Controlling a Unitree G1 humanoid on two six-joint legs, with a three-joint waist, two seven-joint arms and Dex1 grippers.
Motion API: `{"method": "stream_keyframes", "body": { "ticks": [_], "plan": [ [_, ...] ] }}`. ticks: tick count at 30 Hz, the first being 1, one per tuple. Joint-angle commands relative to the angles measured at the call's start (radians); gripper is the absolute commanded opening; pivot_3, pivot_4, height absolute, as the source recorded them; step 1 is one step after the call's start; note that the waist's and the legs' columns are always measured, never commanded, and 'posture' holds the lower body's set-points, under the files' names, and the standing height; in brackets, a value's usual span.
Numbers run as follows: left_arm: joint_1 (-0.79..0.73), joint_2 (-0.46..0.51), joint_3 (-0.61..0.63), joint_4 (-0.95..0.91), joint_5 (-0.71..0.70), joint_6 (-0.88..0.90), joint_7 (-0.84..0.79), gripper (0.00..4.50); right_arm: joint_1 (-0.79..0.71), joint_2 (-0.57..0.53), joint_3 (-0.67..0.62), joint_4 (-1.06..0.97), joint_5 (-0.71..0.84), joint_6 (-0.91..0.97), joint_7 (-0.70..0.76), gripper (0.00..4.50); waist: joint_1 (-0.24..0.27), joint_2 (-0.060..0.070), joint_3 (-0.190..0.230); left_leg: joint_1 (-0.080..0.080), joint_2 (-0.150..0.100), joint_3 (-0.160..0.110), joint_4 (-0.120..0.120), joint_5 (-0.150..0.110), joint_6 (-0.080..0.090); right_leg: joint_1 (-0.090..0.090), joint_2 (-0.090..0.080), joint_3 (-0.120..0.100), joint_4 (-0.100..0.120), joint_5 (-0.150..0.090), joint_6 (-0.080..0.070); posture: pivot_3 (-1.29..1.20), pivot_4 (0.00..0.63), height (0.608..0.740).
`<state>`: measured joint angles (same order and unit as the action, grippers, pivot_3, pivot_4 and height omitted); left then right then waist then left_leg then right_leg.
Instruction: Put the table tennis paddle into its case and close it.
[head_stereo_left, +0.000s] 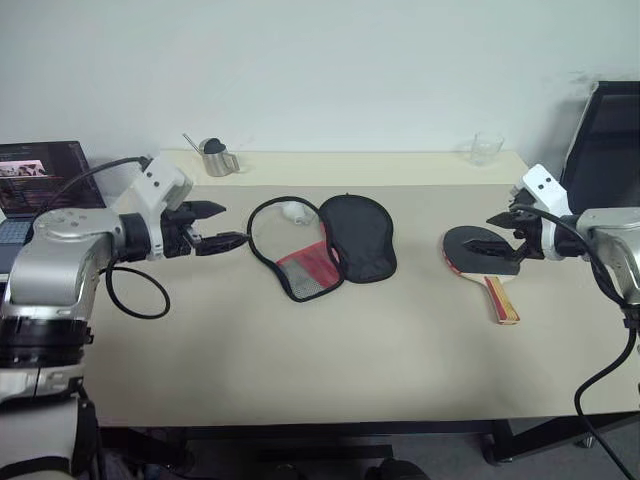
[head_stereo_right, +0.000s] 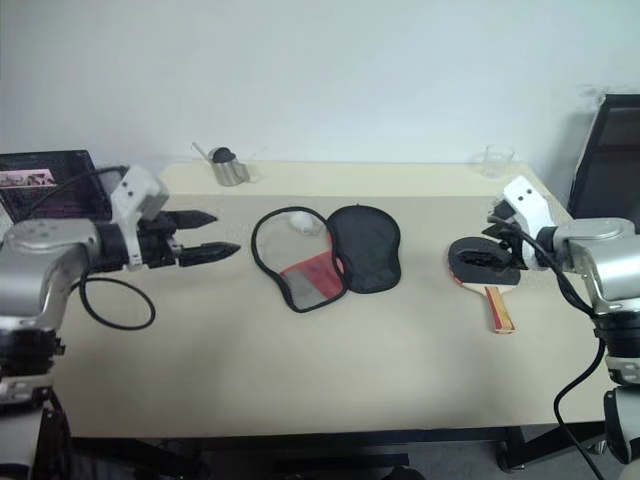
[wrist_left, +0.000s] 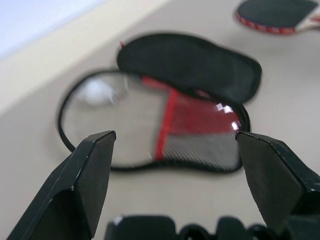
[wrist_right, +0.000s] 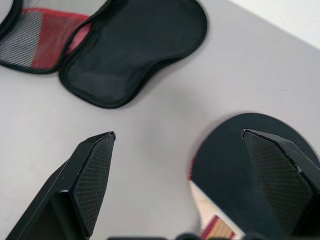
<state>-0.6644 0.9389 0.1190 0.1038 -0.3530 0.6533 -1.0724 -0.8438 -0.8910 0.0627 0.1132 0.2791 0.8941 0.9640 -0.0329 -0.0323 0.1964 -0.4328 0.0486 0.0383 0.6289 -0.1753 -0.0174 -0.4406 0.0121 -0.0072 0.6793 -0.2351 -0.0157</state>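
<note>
The case (head_stereo_left: 360, 236) lies unzipped and spread flat at mid-table, its black flap on the right and its red and mesh half (head_stereo_left: 308, 270) on the left. A small white ball (head_stereo_left: 293, 211) rests inside the left half. The table tennis paddle (head_stereo_left: 478, 250) lies black face up toward the right side of the table, its wooden handle (head_stereo_left: 502, 298) pointing to the front edge. My left gripper (head_stereo_left: 233, 223) hovers open just left of the case, aimed at it. Above the paddle's head, my right gripper (head_stereo_left: 497, 237) is open and holds nothing.
A metal cup with a spoon (head_stereo_left: 216, 158) and a clear glass (head_stereo_left: 486, 148) stand along the table's back edge. A laptop (head_stereo_left: 40, 180) sits off the left side, a black chair (head_stereo_left: 605, 140) at the right. A black cable (head_stereo_left: 130, 300) loops under my left arm.
</note>
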Motion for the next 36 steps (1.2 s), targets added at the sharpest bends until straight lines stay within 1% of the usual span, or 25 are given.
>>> {"method": "stream_keyframes", "body": {
  "ticks": [1, 4, 6, 9, 13, 16, 19, 22, 23, 25, 28, 32, 34, 36],
  "plan": [
    [0.007, 0.037, 0.063, -0.080, -0.026, 0.022, 0.023, 4.18, -0.046, 0.012, -0.005, 0.002, 0.000, -0.051, 0.014, 4.50, 0.001, 0.000, 0.000, 0.000, 0.000, 0.000, 0.000, 0.000, 0.000, 0.000, 0.000, 0.000, 0.000, 0.000, 0.000, 0.00, 0.150, 0.740],
    [0.024, 0.041, 0.078, -0.094, -0.029, 0.034, 0.043, 4.18, -0.064, 0.046, -0.001, 0.027, -0.011, -0.066, 0.000, 4.50, 0.001, 0.000, 0.000, 0.000, 0.000, 0.000, 0.000, 0.000, 0.000, 0.000, 0.000, 0.000, 0.000, 0.000, 0.000, 0.00, 0.150, 0.740],
    [0.003, 0.020, 0.069, -0.085, -0.027, 0.042, 0.075, 4.18, -0.073, 0.061, -0.002, 0.022, -0.002, -0.072, 0.009, 4.50, 0.002, 0.000, 0.000, 0.000, 0.000, 0.000, 0.000, 0.000, 0.000, 0.000, 0.000, 0.000, 0.000, 0.000, 0.000, 0.00, 0.150, 0.740],
    [-0.030, -0.032, 0.032, -0.091, -0.023, 0.035, 0.114, 4.18, -0.069, 0.053, -0.005, 0.036, -0.013, -0.096, 0.016, 4.50, 0.004, 0.000, 0.000, 0.000, -0.001, 0.000, 0.000, 0.000, 0.000, 0.000, 0.000, 0.000, 0.000, 0.000, 0.000, 0.00, 0.150, 0.740],
    [-0.100, -0.106, -0.019, -0.019, -0.008, 0.016, 0.130, 4.18, -0.045, 0.015, -0.038, -0.002, -0.009, -0.067, 0.007, 4.50, 0.012, 0.000, 0.000, -0.001, -0.001, 0.000, 0.001, 0.000, 0.000, 0.001, 0.000, -0.001, 0.000, 0.000, 0.000, 0.00, 0.150, 0.740],
    [-0.158, -0.171, -0.054, 0.093, 0.029, -0.008, 0.175, 4.18, -0.017, -0.005, -0.069, -0.040, 0.003, -0.048, -0.010, 4.50, 0.015, 0.000, 0.000, 0.000, -0.002, 0.000, 0.001, 0.000, 0.000, 0.001, 0.000, -0.001, 0.000, 0.000, 0.000, 0.00, 0.150, 0.740],
    [-0.225, -0.290, -0.078, 0.198, 0.071, -0.005, 0.293, 4.18, 0.001, -0.003, -0.092, -0.084, 0.015, 0.013, -0.046, 4.50, 0.016, -0.001, 0.000, 0.000, -0.001, 0.000, 0.001, 0.000, 0.000, 0.001, 0.000, -0.001, 0.000, 0.000, 0.000, 0.00, 0.150, 0.740],
    [-0.273, -0.459, -0.112, 0.286, 0.090, -0.035, 0.372, 4.18, 0.026, 0.011, -0.079, -0.134, 0.025, 0.062, -0.065, 4.50, 0.016, -0.001, 0.000, 0.000, -0.001, 0.000, 0.002, 0.000, 0.000, 0.002, 0.000, 0.000, 0.001, 0.000, 0.001, 0.00, 0.150, 0.740],
    [-0.286, -0.501, -0.131, 0.316, 0.109, -0.047, 0.388, 4.18, 0.032, 0.014, -0.079, -0.167, 0.037, 0.088, -0.072, 4.50, 0.017, -0.001, 0.000, 0.000, -0.001, -0.001, 0.002, 0.000, 0.000, 0.003, 0.000, -0.001, 0.001, 0.000, 0.001, 0.00, 0.150, 0.740],
    [-0.304, -0.546, -0.155, 0.361, 0.139, -0.043, 0.409, 4.18, 0.045, 0.005, -0.094, -0.222, 0.061, 0.121, -0.072, 4.50, 0.018, -0.001, 0.000, -0.001, -0.002, -0.001, 0.003, 0.000, 0.000, 0.002, 0.000, 0.000, 0.000, 0.001, 0.001, 0.00, 0.150, 0.740],
    [-0.315, -0.557, -0.166, 0.418, 0.173, -0.076, 0.439, 4.18, 0.069, -0.019, -0.130, -0.259, 0.074, 0.155, -0.093, 4.50, 0.002, -0.001, 0.000, -0.001, -0.001, 0.000, 0.001, 0.000, 0.000, 0.001, 0.000, 0.001, 0.000, 0.001, 0.001, 0.00, 0.150, 0.740],
    [-0.317, -0.554, -0.163, 0.454, 0.184, -0.077, 0.457, 4.18, 0.092, -0.036, -0.151, -0.282, 0.086, 0.171, -0.109, 4.50, -0.001, -0.001, 0.000, 0.000, 0.000, -0.002, 0.001, 0.000, 0.000, 0.001, 0.000, 0.000, 0.001, 0.000, 0.001, 0.00, 0.150, 0.740],
    [-0.303, -0.539, -0.164, 0.441, 0.190, -0.064, 0.448, 4.18, 0.094, -0.037, -0.157, -0.289, 0.090, 0.173, -0.114, 4.50, 0.000, -0.001, 0.000, 0.000, -0.001, -0.003, 0.001, 0.000, 0.000, 0.002, 0.001, -0.001, 0.001, 0.000, 0.001, 0.00, 0.150, 0.740],
    [-0.283, -0.501, -0.149, 0.416, 0.190, -0.046, 0.439, 4.18, 0.099, -0.041, -0.166, -0.294, 0.095, 0.176, -0.120, 4.50, -0.001, -0.001, 0.000, 0.000, -0.001, -0.003, 0.001, 0.000, 0.000, 0.002, 0.001, -0.001, 0.001, 0.000, 0.001, 0.00, 0.150, 0.740]
  ]
}}
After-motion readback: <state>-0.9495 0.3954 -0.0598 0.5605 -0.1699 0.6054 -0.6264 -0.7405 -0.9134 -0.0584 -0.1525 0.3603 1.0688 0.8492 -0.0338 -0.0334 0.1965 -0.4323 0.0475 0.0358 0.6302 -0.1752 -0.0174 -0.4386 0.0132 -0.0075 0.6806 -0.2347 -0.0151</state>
